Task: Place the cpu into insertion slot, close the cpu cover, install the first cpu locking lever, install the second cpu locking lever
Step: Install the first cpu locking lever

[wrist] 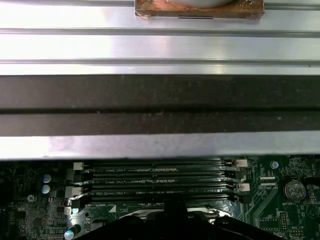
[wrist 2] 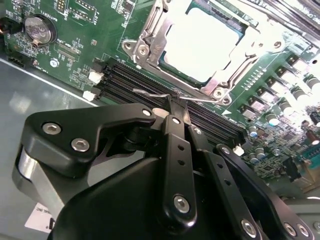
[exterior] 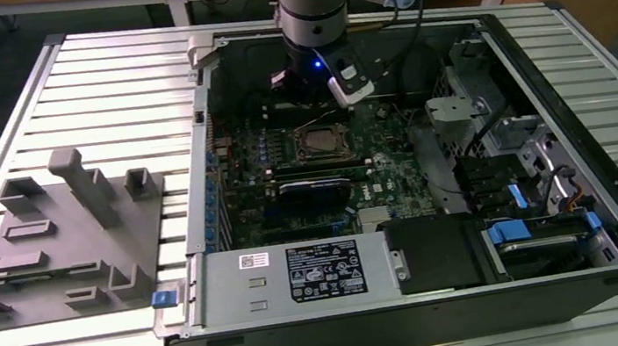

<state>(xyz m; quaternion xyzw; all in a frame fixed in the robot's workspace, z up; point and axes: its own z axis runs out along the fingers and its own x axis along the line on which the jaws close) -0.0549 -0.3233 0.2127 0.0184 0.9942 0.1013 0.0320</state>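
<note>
The cpu [wrist 2: 200,42] lies flat in the insertion slot [wrist 2: 220,80], its silver top showing through the window of the cpu cover [wrist 2: 150,35], which lies down over it. A thin wire locking lever [wrist 2: 147,92] runs along the socket's side beside the memory slots. My gripper [wrist 2: 173,107] is shut, and its black fingertips rest right at this lever's bent end. Whether the wire is pinched between them I cannot tell. In the exterior view the gripper [exterior: 316,103] hangs just behind the socket [exterior: 323,141]. The first wrist view shows the gripper [wrist: 175,222] in front of the memory slots [wrist: 160,180].
The open computer case [exterior: 587,130] walls in the motherboard [exterior: 285,176]. A black card [exterior: 313,187] and the power supply [exterior: 298,276] lie in front of the socket, with drive bays [exterior: 525,199] at the exterior view's right. A grey fixture block [exterior: 64,243] stands on the slatted table [exterior: 97,84].
</note>
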